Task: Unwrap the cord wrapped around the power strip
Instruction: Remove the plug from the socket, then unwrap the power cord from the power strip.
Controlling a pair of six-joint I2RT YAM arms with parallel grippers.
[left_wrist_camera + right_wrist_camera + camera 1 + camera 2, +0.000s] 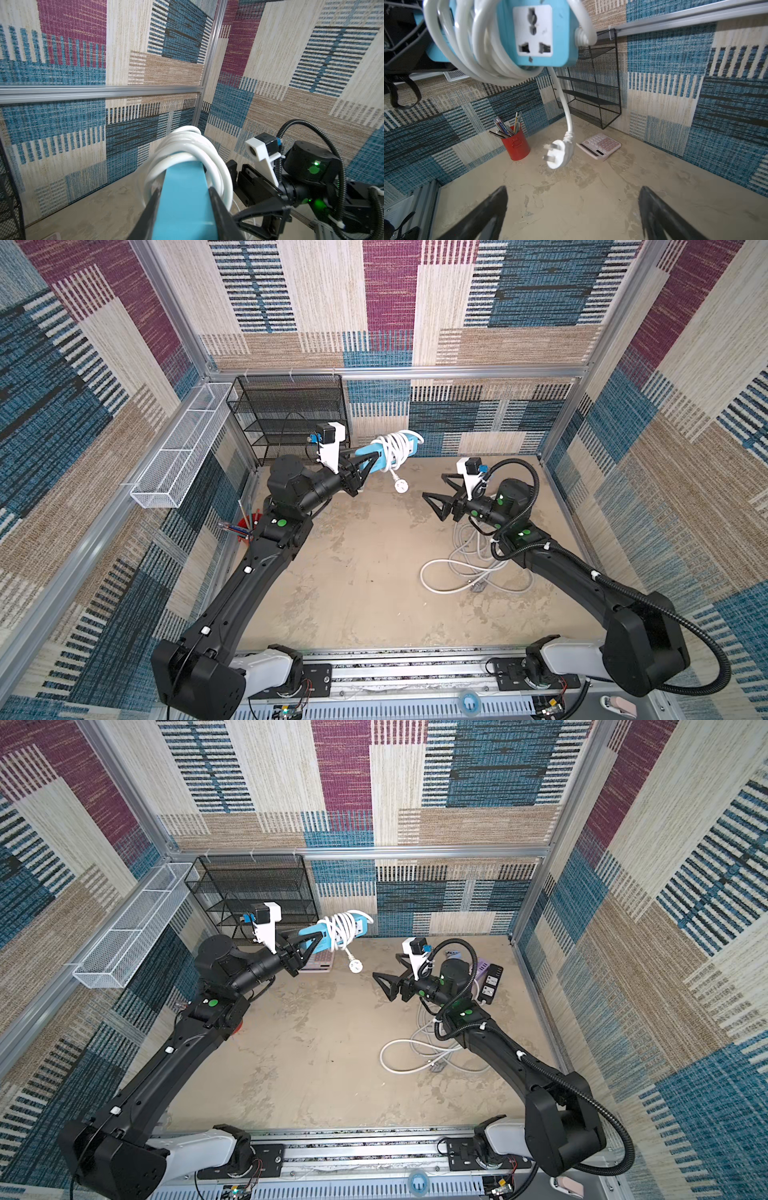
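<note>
The left gripper (185, 191) holds the power strip (533, 31) over the table (353, 580). The cord (392, 450) is looped around it, and the plug (558, 155) hangs below. The right gripper (573, 189) is apart, to the right. 1 calculator (599, 146) lies before the rack (291, 418). 1 cup (516, 145) stands by the left wall.

Bare table (365, 572) centre; grey cable heap (469, 562) at right, wire rack (291, 414) far-left.

left gripper (185, 190) clamps the blue power strip (182, 209); white cord (185, 145) coils around it, apparently several loops; right arm (311, 164) just beside.
</note>
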